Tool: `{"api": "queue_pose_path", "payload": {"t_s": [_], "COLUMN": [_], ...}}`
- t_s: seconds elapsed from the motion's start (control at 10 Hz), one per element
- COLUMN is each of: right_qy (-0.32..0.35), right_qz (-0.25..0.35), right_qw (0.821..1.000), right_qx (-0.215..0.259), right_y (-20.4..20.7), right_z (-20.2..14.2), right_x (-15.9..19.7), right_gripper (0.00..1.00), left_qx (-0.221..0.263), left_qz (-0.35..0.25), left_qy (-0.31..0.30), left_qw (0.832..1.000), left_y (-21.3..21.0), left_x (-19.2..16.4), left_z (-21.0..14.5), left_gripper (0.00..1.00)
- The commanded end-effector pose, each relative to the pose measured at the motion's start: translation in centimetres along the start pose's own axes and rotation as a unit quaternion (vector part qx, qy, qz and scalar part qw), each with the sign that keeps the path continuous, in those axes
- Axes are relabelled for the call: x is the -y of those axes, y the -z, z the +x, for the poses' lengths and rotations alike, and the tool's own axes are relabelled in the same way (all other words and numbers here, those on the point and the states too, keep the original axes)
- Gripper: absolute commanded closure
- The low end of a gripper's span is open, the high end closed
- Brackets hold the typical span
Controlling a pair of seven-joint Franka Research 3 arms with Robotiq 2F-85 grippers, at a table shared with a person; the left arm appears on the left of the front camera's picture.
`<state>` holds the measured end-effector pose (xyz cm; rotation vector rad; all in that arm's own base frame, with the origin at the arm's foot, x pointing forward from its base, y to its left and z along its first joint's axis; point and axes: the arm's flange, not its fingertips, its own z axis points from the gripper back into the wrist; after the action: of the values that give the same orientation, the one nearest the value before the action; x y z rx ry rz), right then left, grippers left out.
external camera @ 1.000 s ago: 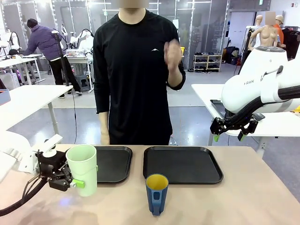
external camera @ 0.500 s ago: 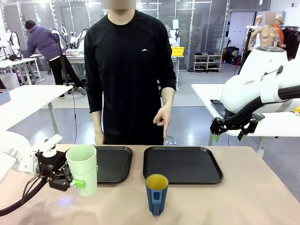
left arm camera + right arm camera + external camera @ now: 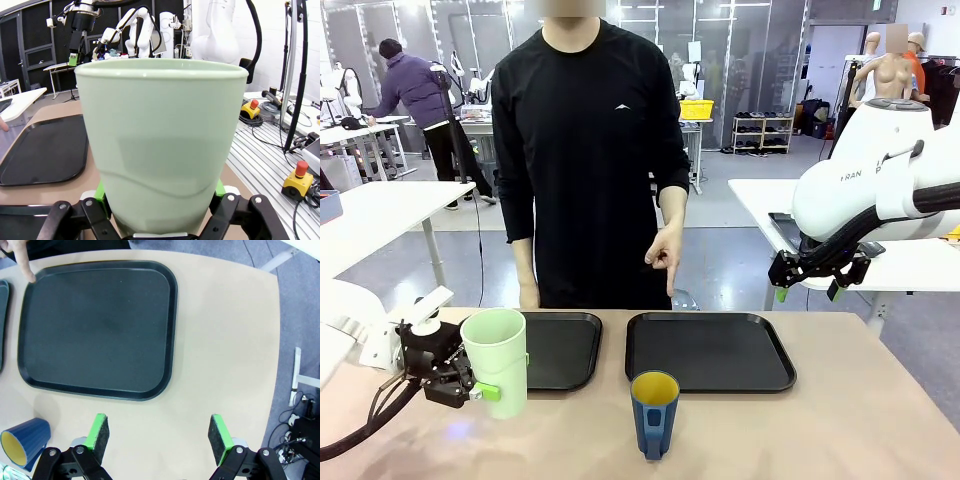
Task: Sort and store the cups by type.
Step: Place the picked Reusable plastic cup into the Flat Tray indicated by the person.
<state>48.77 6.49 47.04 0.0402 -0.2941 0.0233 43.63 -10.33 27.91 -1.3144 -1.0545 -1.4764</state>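
The pale mint-green tumbler [image 3: 495,358] is held upright in the air above the table's front left, and my left gripper [image 3: 482,386] is shut on its lower part. In the left wrist view the tumbler [image 3: 160,145] rises between the green pads [image 3: 101,191]. The dark-blue mug [image 3: 654,412] with a yellow inside stands alone at the front middle, handle toward me. It also lies in the bottom left corner of the right wrist view as the mug [image 3: 22,442]. My right gripper [image 3: 810,280] hangs open high over the right side, and the wrist view shows that gripper [image 3: 158,435] holding nothing.
Two black trays lie side by side across the table, the left tray [image 3: 570,352] just right of the tumbler and the right tray [image 3: 710,350] beyond the mug. The person's hand [image 3: 664,256] points a finger [image 3: 21,259] down at the right tray's far left corner.
The person's raised hand has come down and now points at the right tray. The person has shifted slightly left. Neither arm nor either cup has moved.
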Motion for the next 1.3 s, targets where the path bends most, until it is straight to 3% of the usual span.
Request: {"api": "queue_pose_path", "payload": {"t_s": [0.0,0.5,0.6,1.2], "right_qy": [0.004,0.004,0.004,0.004], "right_qz": [0.000,0.000,0.000,0.000], "right_qw": [1.000,1.000,1.000,1.000], "right_qx": [0.002,0.002,0.002,0.002], "right_y": [-0.1,-0.1,-0.1,-0.1], "right_z": [0.0,0.0,0.0,0.0], "right_x": [0.1,0.1,0.1,0.1], "right_gripper": [0.00,0.00,0.00,0.00], "left_qx": [-0.001,-0.001,0.000,0.027], "left_qz": [-0.002,-0.002,0.000,0.052], "left_qy": [0.006,0.006,0.000,0.034], "left_qw": [1.000,1.000,1.000,0.998], "left_y": [0.0,0.0,0.0,4.9], "left_x": [-0.3,-0.3,0.0,-8.4], "left_z": [0.1,0.1,0.0,-1.3], "left_gripper": [0.55,0.55,0.16,0.16]}}
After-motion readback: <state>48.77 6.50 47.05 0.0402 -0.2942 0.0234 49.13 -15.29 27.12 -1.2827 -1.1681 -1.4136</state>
